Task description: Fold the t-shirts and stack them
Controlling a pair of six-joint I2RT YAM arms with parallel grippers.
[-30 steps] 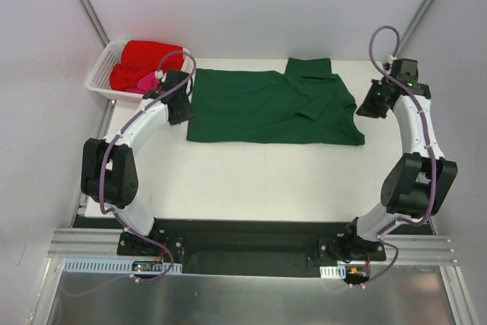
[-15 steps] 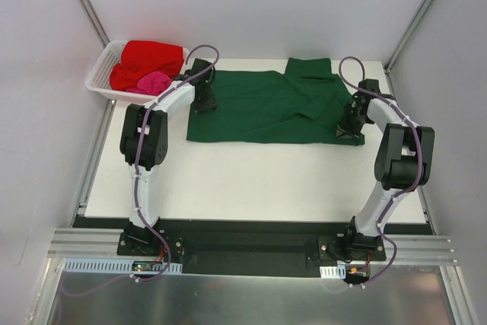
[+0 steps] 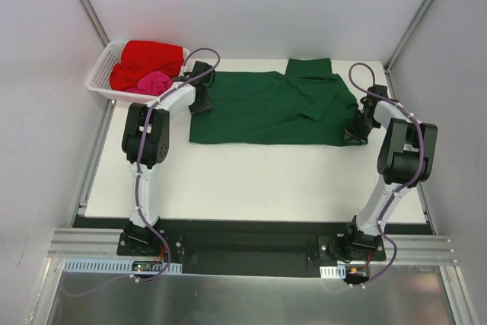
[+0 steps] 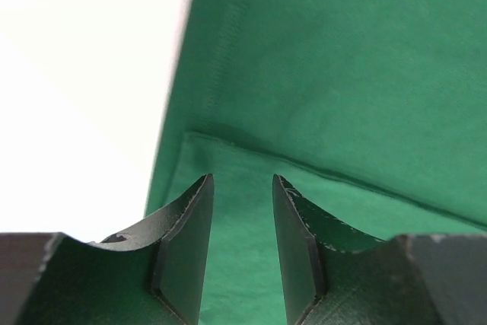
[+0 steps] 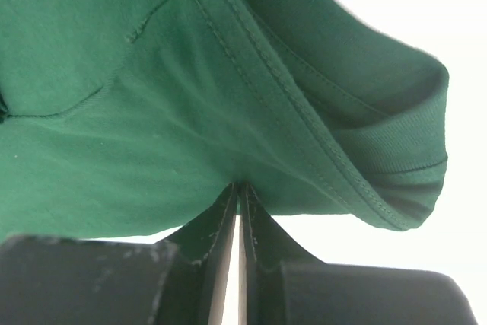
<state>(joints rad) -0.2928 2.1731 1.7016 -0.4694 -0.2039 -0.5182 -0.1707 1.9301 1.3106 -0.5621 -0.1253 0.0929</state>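
Top external view: green t-shirt (image 3: 274, 108) lies partly folded across the far half of the table (image 3: 251, 180), one sleeve poking toward the back wall. Red t-shirt (image 3: 148, 58) and pink t-shirt (image 3: 154, 81) sit bundled in the white basket (image 3: 97, 74) at the far left corner, unfolded, the pink on top of the red toward the front.

Left gripper (image 3: 204, 97) is at the green shirt's left edge. Left wrist view: left gripper (image 4: 242, 182) has its fingers parted, with a gap between them. The stitched hem and a turned-over corner lie just beyond the tips. No cloth looks caught yet.

Right gripper (image 3: 352, 133) is at the shirt's near right corner. Right wrist view: right gripper (image 5: 240, 189) has its fingers pressed almost together, and green cloth bunches up from the tips, so it reads as a pinch on a thin layer. A ribbed, double-stitched band curls up beside it; collar or cuff, cannot tell which.

Step in hand, by my reading: taking hold of the two ends of the green shirt for its next fold. Its near side is already folded over; nothing is stacked so far.

Next move calls for the left fingers to settle over the hem and close on it. After that both arms should lift evenly and carry the near edge over, keeping the cloth taut so it does not crease.
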